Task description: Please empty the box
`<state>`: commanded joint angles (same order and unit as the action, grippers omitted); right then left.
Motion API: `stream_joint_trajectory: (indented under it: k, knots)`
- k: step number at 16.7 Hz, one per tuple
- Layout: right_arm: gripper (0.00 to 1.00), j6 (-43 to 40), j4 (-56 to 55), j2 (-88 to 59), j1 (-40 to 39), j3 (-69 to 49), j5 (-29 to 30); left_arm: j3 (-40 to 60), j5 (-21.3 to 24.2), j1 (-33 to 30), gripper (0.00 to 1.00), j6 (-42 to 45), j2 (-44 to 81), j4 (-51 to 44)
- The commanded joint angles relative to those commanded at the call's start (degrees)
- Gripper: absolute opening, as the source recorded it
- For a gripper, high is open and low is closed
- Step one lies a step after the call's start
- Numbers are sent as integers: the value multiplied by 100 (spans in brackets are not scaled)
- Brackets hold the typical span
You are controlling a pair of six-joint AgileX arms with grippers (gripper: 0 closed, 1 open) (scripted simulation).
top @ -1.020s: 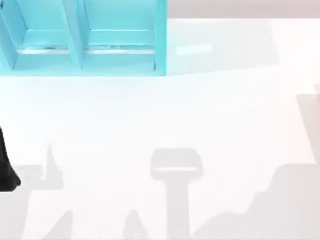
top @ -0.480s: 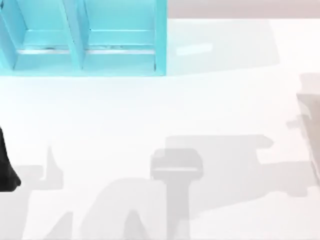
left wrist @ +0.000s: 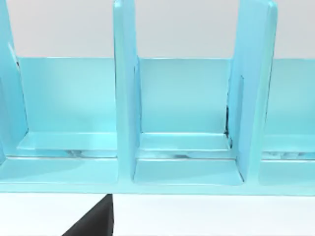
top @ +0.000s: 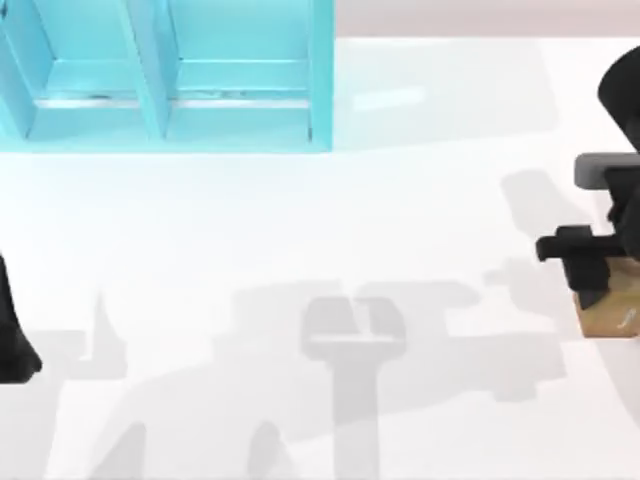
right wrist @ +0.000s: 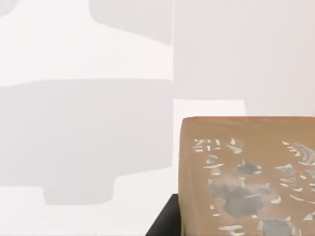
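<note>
Over at the table's [top: 300,230] right edge, a brown box [top: 610,312] (printed face up) is held in my right gripper [top: 590,285]. Well apart, a blue rack [top: 165,75] stands far left, my left arm [top: 12,330] parked near the left edge.

Brown box [right wrist: 246,177] print: illegible.
</note>
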<state>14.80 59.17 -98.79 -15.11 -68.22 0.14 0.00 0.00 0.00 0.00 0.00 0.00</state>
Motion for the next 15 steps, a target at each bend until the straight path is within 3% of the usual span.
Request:
stream_joint_trajectory:
  k: [8, 15]
  knots:
    - [0, 175, -206, -40, -40, 195, -19, 0, 0, 0, 100, 0, 0, 0]
    - [0, 187, -1150, -408, -79, 754, -14, 0, 0, 0, 100, 0, 0, 0]
